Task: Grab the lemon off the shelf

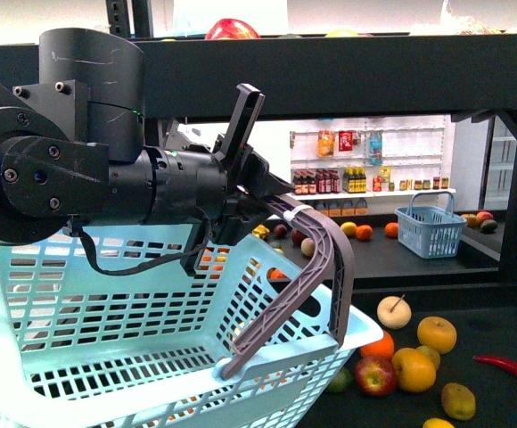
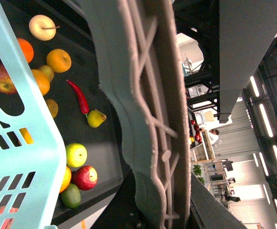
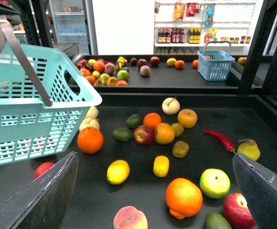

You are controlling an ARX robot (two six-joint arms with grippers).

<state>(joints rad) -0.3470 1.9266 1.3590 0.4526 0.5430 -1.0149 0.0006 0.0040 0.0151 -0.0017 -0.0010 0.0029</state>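
Lemon (image 3: 118, 171) on shelf (image 3: 272, 124) — ahead of right pincer (image 3: 154, 156), jaws spread, apart.

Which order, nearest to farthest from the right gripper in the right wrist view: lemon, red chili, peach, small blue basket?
From the open right gripper:
1. Peach, closest in front.
2. Lemon, behind the peach.
3. Red chili, farther back on the shelf.
4. Small blue basket, on the far rack.

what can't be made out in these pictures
Left jaws: left wrist view, the basket handle fills the frame.
Lemon: absent from the front view, behind the basket or below the edge.
Bottles: front view, labels too small.
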